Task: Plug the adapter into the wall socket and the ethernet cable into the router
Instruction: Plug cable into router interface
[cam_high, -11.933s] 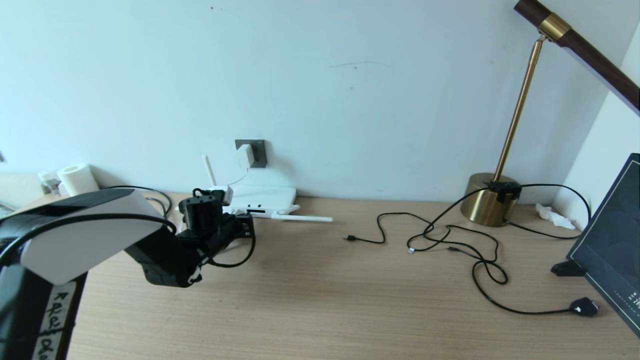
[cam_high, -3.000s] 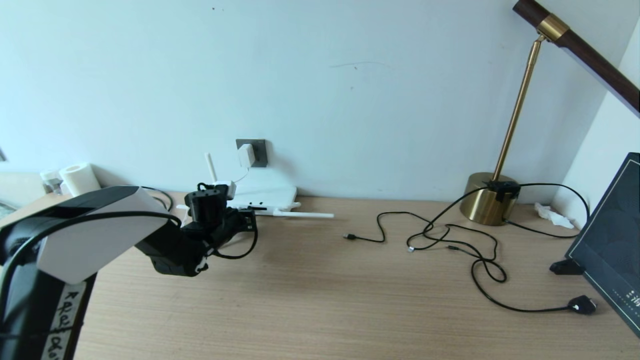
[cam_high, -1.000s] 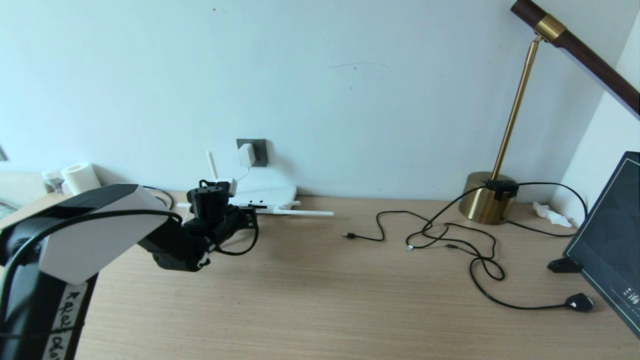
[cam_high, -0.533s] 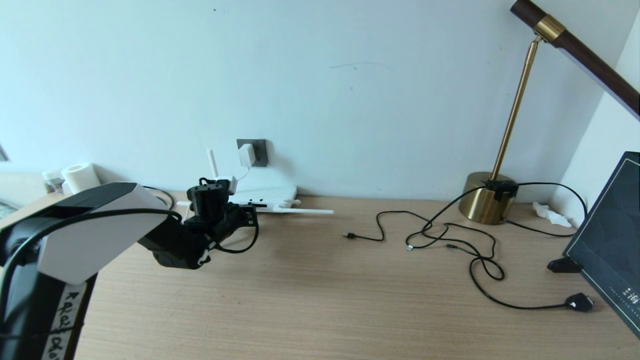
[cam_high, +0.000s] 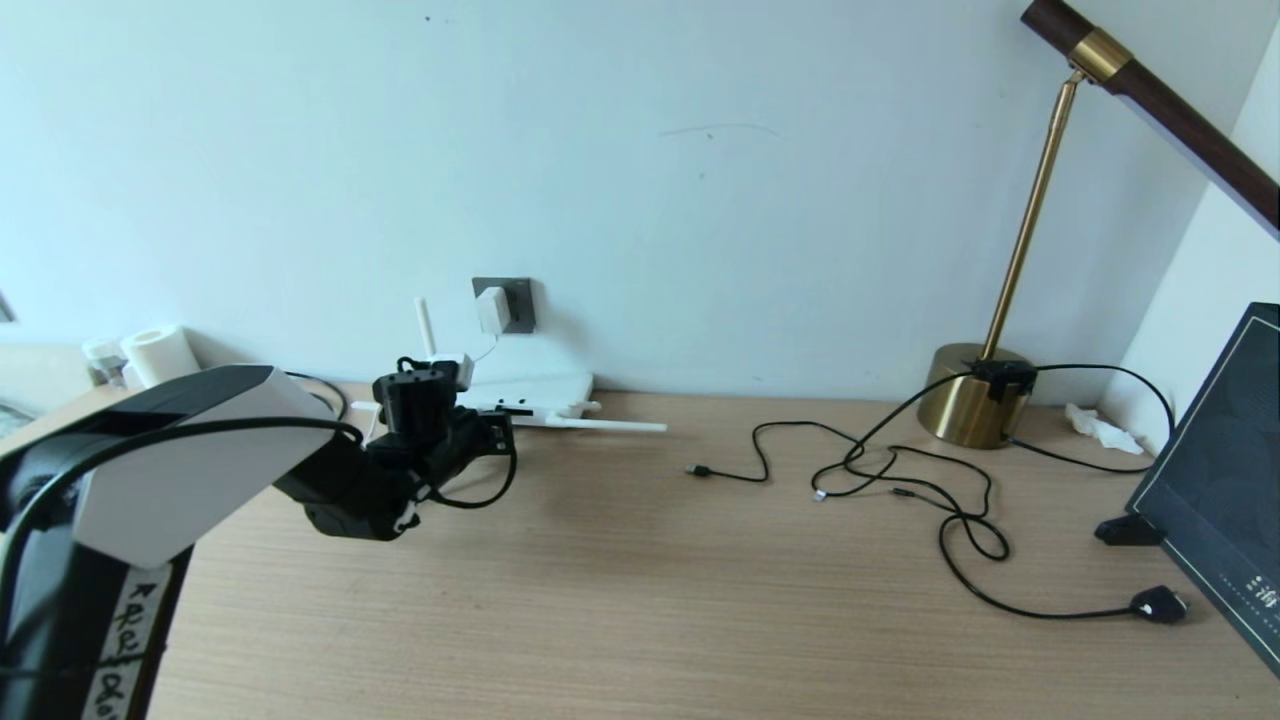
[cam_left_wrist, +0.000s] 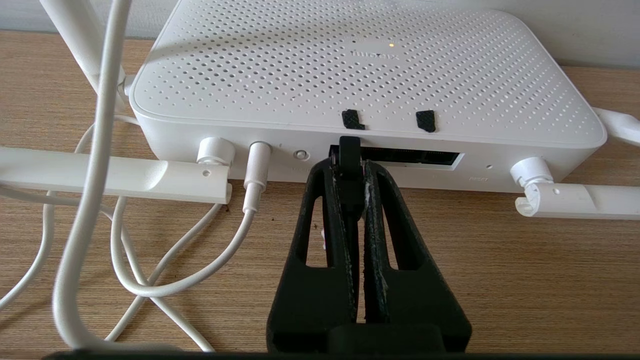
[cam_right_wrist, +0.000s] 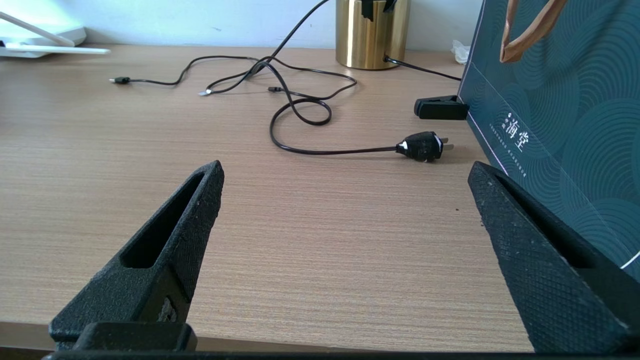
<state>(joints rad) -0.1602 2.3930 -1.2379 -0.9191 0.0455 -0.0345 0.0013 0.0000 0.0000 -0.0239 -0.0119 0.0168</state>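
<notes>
1. At the router's (cam_left_wrist: 370, 75) rear edge, left claw (cam_left_wrist: 350, 165) is clamped on the ethernet cable (cam_left_wrist: 349, 150); fingers (cam_left_wrist: 320, 210) pressed nearly together around the black connector end.
2. Connector tip sits at the mouth of the dark port strip (cam_left_wrist: 415, 157) just ahead of the claw tips; cannot tell whether it is fully seated.
3. Beside the claw, a white cord (cam_left_wrist: 252, 200) is plugged into a round jack on the same router face. White antennas (cam_left_wrist: 115, 175) lie flat on the bench (cam_left_wrist: 500, 270) to either side of the claw.
4. Head view: left claw (cam_high: 492, 437) low over the bench (cam_high: 640, 600), router (cam_high: 530, 388) directly beyond it against the wall.
5. Adapter (cam_high: 490, 310) is in the wall socket (cam_high: 515, 300), above and behind the claw.
6. Right claw (cam_right_wrist: 345, 200) spread wide, gripping nothing, low over bare bench, well away from the router. Ahead of it: black plug (cam_right_wrist: 422, 146), thin black cables (cam_right_wrist: 295, 100), brass lamp base (cam_right_wrist: 372, 32); dark patterned bag (cam_right_wrist: 565, 90) just beside it.
</notes>
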